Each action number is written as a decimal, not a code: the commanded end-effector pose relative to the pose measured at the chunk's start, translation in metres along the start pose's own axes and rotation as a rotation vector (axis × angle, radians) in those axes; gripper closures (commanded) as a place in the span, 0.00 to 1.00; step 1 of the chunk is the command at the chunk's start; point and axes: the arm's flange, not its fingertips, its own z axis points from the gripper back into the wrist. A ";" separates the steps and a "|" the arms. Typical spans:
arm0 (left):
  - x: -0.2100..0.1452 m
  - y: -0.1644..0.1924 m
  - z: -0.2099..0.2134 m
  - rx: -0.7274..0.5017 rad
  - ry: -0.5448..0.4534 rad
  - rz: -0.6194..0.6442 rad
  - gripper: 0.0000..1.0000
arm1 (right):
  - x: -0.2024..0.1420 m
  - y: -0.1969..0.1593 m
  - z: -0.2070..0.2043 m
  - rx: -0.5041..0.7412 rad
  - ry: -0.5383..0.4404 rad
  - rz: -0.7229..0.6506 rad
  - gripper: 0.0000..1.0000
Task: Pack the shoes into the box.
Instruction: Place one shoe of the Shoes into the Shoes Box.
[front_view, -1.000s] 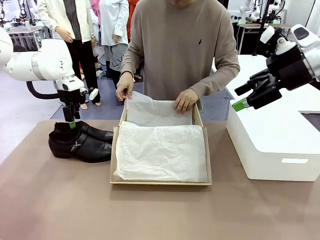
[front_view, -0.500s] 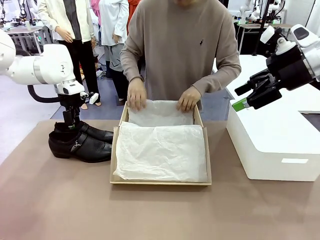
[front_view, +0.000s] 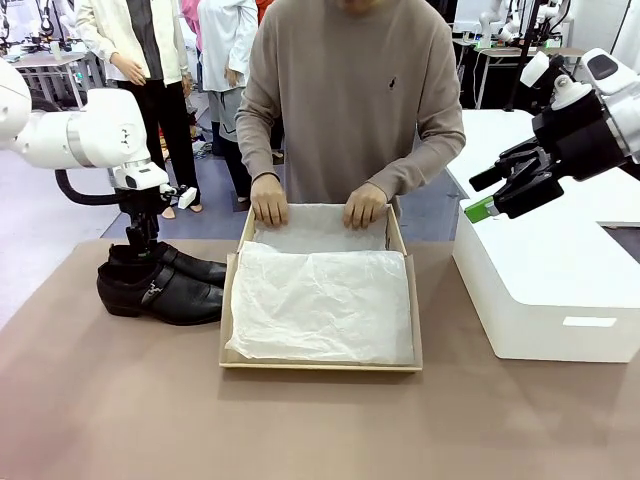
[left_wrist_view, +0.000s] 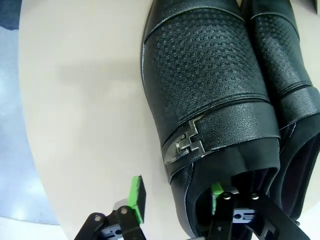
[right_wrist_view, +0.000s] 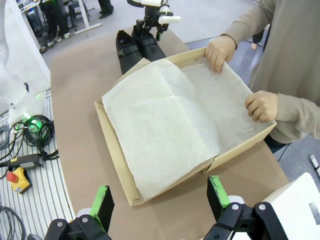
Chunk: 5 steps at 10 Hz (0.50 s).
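Observation:
Two glossy black shoes lie side by side left of the box, toes toward it: the near shoe (front_view: 165, 292) and the far shoe (front_view: 192, 266). My left gripper (front_view: 140, 244) points down at the far shoe's heel. In the left wrist view that gripper (left_wrist_view: 176, 193) straddles the buckle-side wall of the shoe (left_wrist_view: 210, 90), one pad inside the opening and the other outside with a gap, so it is open. The open cardboard box (front_view: 322, 366) holds white tissue paper (front_view: 320, 305). My right gripper (front_view: 482, 195) hangs open and empty above the white block; it (right_wrist_view: 160, 196) looks down on the box (right_wrist_view: 112, 165).
A person at the far side presses both hands (front_view: 269, 200) (front_view: 362, 207) on the tissue at the box's back edge. A large white block (front_view: 540, 290) stands right of the box. The brown table (front_view: 300, 430) has free room in front.
My left gripper sank onto the far shoe's heel and its jaws narrowed. The person pushed the raised back tissue sheet down flat. The right arm stayed still.

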 end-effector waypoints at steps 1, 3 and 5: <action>-0.001 -0.002 0.005 0.003 0.005 -0.004 0.99 | 0.001 -0.004 -0.003 0.009 -0.027 0.028 0.00; -0.001 -0.004 0.006 0.011 0.013 -0.005 1.00 | 0.001 -0.004 -0.003 0.009 -0.027 0.028 0.00; -0.001 -0.005 0.006 0.017 0.023 -0.004 1.00 | 0.001 -0.004 -0.003 0.009 -0.027 0.028 0.00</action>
